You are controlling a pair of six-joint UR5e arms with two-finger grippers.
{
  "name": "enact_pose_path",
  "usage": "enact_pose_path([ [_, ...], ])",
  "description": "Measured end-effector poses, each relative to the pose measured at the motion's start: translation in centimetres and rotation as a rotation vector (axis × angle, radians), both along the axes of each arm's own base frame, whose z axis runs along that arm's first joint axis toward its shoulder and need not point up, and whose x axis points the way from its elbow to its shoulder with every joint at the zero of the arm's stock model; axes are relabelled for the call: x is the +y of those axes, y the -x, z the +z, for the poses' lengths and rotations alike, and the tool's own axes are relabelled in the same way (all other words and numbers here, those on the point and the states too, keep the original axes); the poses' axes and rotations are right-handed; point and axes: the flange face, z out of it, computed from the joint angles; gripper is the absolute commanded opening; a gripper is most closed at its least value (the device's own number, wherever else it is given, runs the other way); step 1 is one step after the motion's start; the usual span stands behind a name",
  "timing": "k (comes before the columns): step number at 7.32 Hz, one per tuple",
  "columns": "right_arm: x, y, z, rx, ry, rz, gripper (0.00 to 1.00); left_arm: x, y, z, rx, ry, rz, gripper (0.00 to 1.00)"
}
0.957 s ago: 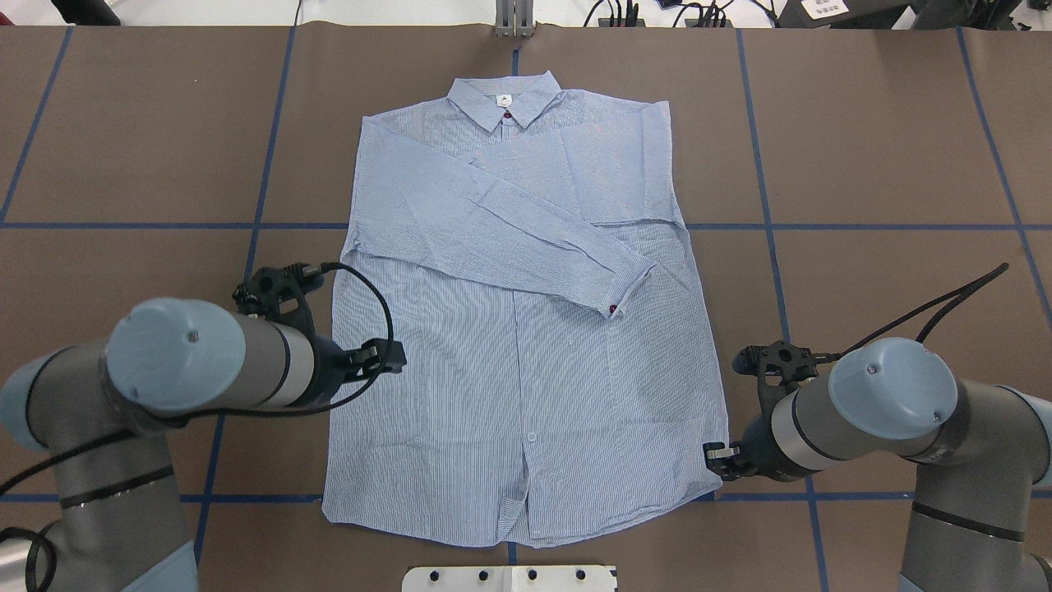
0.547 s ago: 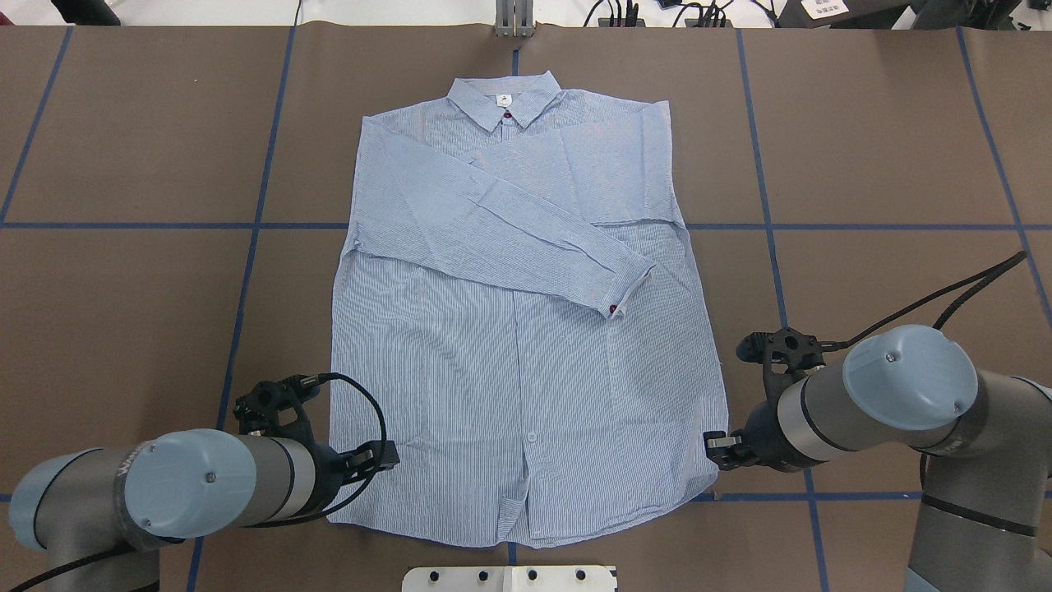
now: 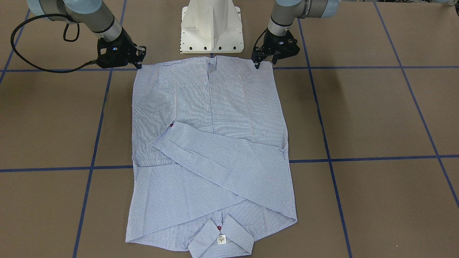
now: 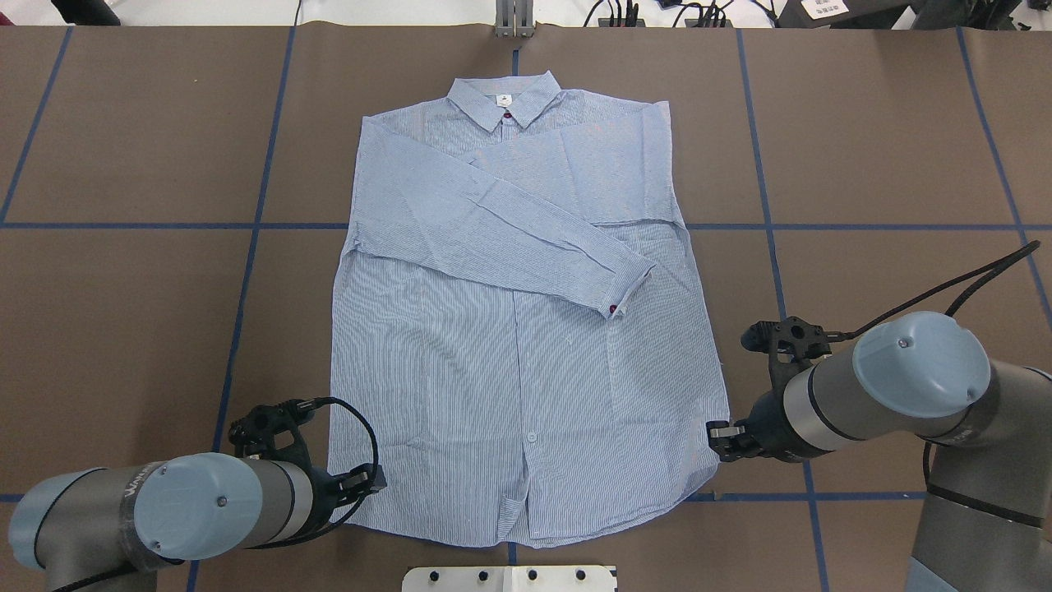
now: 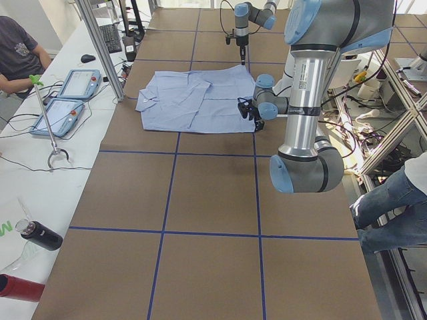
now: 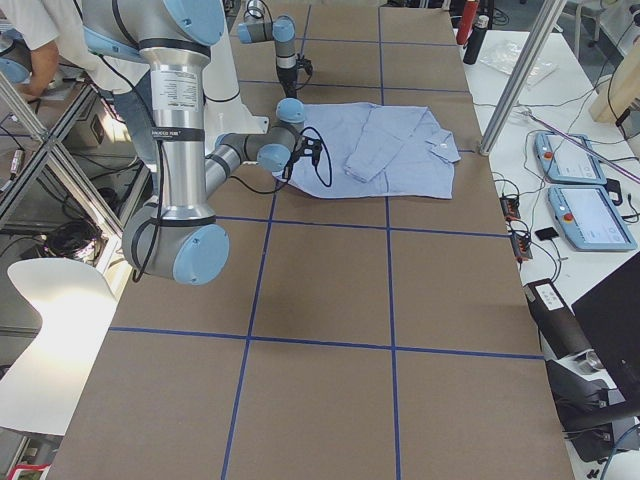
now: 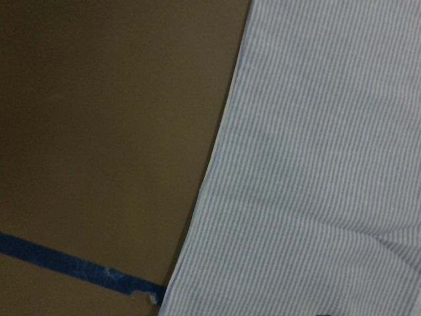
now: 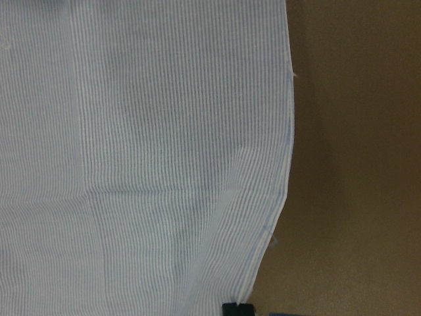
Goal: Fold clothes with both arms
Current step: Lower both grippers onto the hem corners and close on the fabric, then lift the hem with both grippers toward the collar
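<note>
- The brown table, crossed by blue tape lines, carries everything.
- The shirt, light blue with fine white stripes, lies flat and front-up at the table's middle. Its collar is at the far side and its hem is nearest the robot.
- The left arm reaches in low beside the shirt's hem corner on the robot's left. The right arm does the same at the opposite side seam, just above the other hem corner.
- The white pedestal base stands just behind the hem, between the two arms.
- One sleeve lies diagonally across the chest. The other sleeve is folded across under it.
- The left gripper points down at the hem corner with its jaws spread apart and nothing between them.
- The right gripper sits at the cloth's edge, also with its jaws parted. In the right wrist view one dark fingertip shows right at the seam, but whether it touches the fabric I cannot tell.
- The collar is spread flat and closed by a dark red button.
- A second red button marks the upper sleeve's cuff.
- A small white neck label shows inside the collar.
</note>
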Motion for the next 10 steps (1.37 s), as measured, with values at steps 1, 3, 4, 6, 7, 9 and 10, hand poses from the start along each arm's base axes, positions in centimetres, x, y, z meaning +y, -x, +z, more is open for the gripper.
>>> enact_pose_path([
  [1, -0.2, -0.2, 0.0, 0.0, 0.003, 0.001, 0.0, 0.0, 0.0, 0.2, -0.005, 0.001, 0.0, 0.73],
  [3, -0.4, -0.3, 0.1, 0.0, 0.006, 0.003, 0.0, 0.0, -0.1, 0.6, -0.019, 0.003, 0.0, 0.7],
  [4, -0.4, -0.3, 0.1, 0.0, 0.007, 0.003, 0.0, 0.0, -0.1, 0.9, -0.028, 0.005, 0.0, 0.69],
  [6, -0.5, -0.3, 0.2, 0.001, 0.008, 0.004, 0.0, 0.0, 0.0, 1.4, -0.04, 0.007, 0.0, 0.64],
  [7, -0.5, -0.4, 0.2, 0.001, 0.008, 0.006, 0.0, 0.0, 0.0, 1.5, -0.04, 0.006, 0.0, 0.63],
  [9, -0.7, -0.5, 0.2, 0.001, 0.008, 0.009, 0.0, 0.0, 0.1, 1.4, -0.039, 0.006, 0.001, 0.51],
  [10, -0.7, -0.5, 0.1, 0.001, 0.008, 0.01, 0.0, 0.0, 0.1, 1.4, -0.039, 0.006, 0.001, 0.42],
])
